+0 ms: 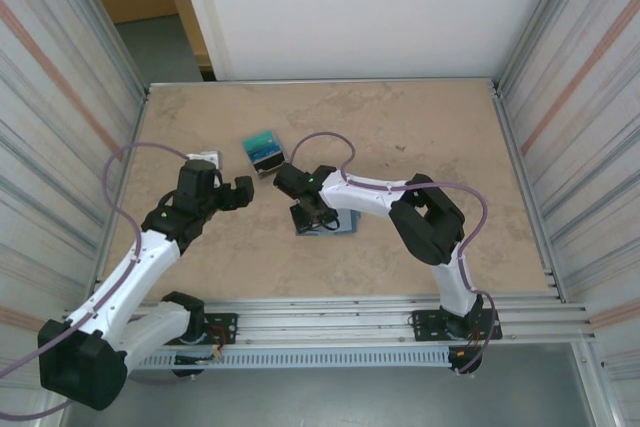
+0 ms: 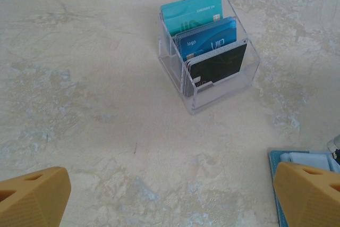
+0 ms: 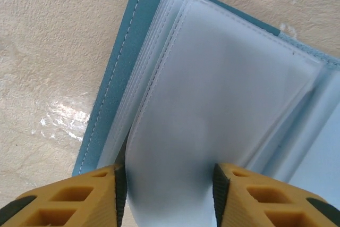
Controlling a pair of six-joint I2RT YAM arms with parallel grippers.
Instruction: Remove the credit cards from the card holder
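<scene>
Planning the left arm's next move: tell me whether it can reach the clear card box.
Probably yes: the left gripper hangs open, with bare table between it and the clear box.

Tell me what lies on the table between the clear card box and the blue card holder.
Bare tabletop; the left wrist view shows nothing lying between the clear box and the card holder.
</scene>
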